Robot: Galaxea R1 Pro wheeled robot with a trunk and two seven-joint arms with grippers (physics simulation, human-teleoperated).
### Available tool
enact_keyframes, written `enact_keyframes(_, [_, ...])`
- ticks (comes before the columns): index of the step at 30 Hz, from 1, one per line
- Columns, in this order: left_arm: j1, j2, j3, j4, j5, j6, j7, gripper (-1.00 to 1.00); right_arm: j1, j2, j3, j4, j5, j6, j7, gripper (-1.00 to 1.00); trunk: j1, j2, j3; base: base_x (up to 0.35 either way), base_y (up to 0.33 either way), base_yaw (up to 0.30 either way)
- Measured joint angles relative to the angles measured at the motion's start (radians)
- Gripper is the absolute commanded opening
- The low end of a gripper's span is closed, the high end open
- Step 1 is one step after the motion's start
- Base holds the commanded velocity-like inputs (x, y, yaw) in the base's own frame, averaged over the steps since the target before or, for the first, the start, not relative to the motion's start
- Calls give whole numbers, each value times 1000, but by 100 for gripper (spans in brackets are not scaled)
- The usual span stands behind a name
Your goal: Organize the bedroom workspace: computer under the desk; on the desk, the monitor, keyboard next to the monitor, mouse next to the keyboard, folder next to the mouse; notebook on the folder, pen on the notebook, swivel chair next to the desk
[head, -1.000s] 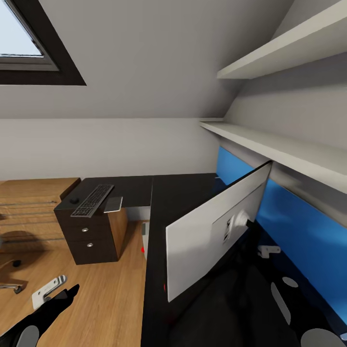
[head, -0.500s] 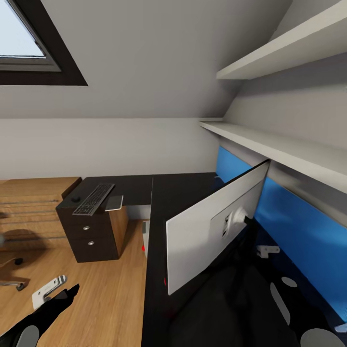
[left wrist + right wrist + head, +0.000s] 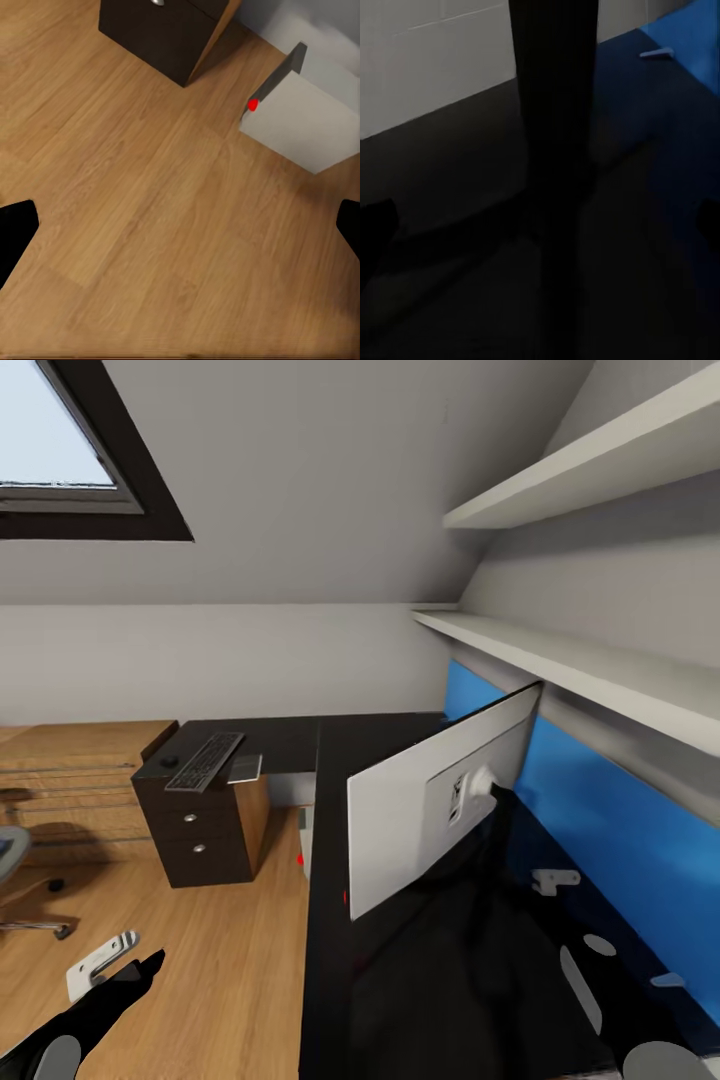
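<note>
Black desk point(image 3: 330, 760) surface carries the monitor point(image 3: 400, 830), which shows its white back with its long axis running diagonally across the desk's right-hand wing; the screen face and the stand base are hidden. On the desk's far left end, above the drawer unit point(image 3: 200, 840), the keyboard point(image 3: 205, 761) lies lengthwise toward the wall beside a small dark item too small to identify. The left gripper point(image 3: 180, 225) is wide open and empty over the wooden floor point(image 3: 135, 210) near the grey computer point(image 3: 307, 124); the right gripper's point(image 3: 540, 217) tips sit apart, holding nothing.
</note>
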Motion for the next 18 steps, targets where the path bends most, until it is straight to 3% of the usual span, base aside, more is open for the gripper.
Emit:
enact_keyframes(6, [0, 0, 0, 0, 1, 0, 0, 100, 0, 1, 0, -7, 0, 27, -14, 100, 0, 0, 0, -329, 0, 0])
enact_keyframes(9, [0, 0, 0, 3, -1, -1, 0, 100, 1, 19, -1, -77, 0, 85, -69, 100, 0, 0, 0, -200, 0, 0])
enact_keyframes(14, [0, 0, 0, 4, -1, -1, 0, 100, 9, 92, -5, -267, 5, 215, -207, 100, 0, 0, 0, -66, 0, 0])
enact_keyframes(18, [0, 0, 0, 9, -2, -2, 0, 100, 85, 159, -1, -503, 20, 355, -380, 100, -1, 0, 0, -17, 0, 0])
